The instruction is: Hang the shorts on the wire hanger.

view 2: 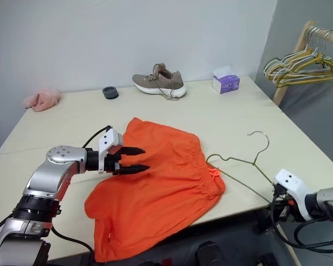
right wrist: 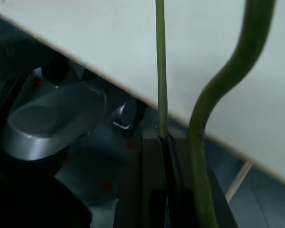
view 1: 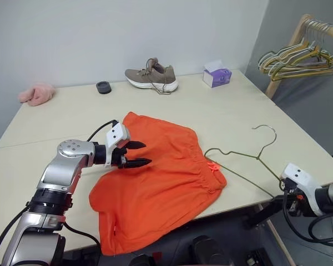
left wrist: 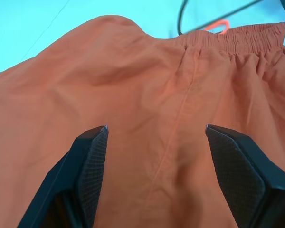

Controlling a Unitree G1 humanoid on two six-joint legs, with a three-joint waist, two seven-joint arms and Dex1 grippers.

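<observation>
The orange shorts (view 1: 161, 188) lie spread on the table, waistband and drawstring toward the right. One leg droops over the table's front edge. My left gripper (view 1: 144, 154) hovers open just above the shorts' left part; in the left wrist view both fingers (left wrist: 92, 161) stand wide apart over the fabric (left wrist: 156, 85). The thin green wire hanger (view 1: 238, 154) is held up over the table to the right of the waistband, hook pointing away. My right gripper (view 1: 283, 191) is at the table's front right edge, shut on the hanger's wire (right wrist: 160, 71), as the right wrist view shows.
Along the back of the table (view 1: 72, 119) are a pink fluffy cloth (view 1: 37, 93), a small black round thing (view 1: 104, 87), a brown shoe (view 1: 151, 76) and a purple tissue box (view 1: 217, 75). A wooden rack with a bunch of hangers (view 1: 299, 58) stands at the far right.
</observation>
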